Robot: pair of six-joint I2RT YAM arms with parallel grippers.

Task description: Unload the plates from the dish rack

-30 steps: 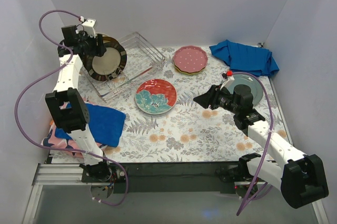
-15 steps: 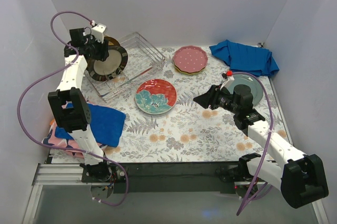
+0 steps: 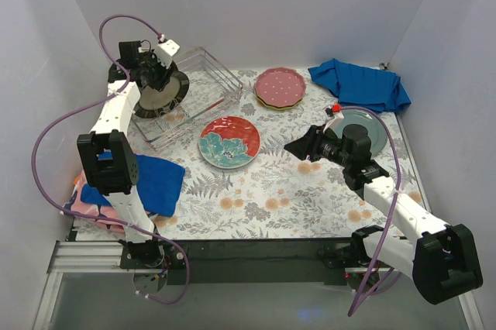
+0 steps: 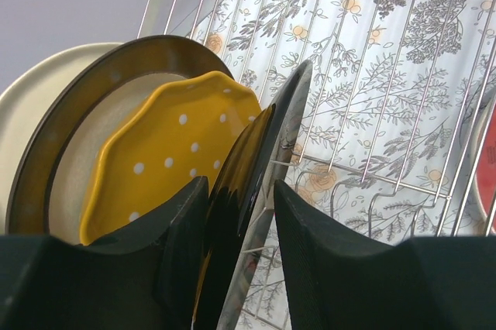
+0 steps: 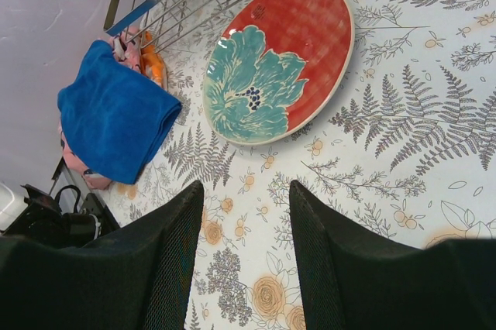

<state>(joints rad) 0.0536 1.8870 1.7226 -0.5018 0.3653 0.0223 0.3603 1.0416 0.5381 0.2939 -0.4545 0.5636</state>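
We see the dish rack holding a cream plate, a brown-rimmed plate and a yellow dotted plate upright. Also at the rack, the left gripper is closing around a dark glossy plate's rim. In front of the rack lies the floral plate, where the right gripper hovers, fingers spread and empty.
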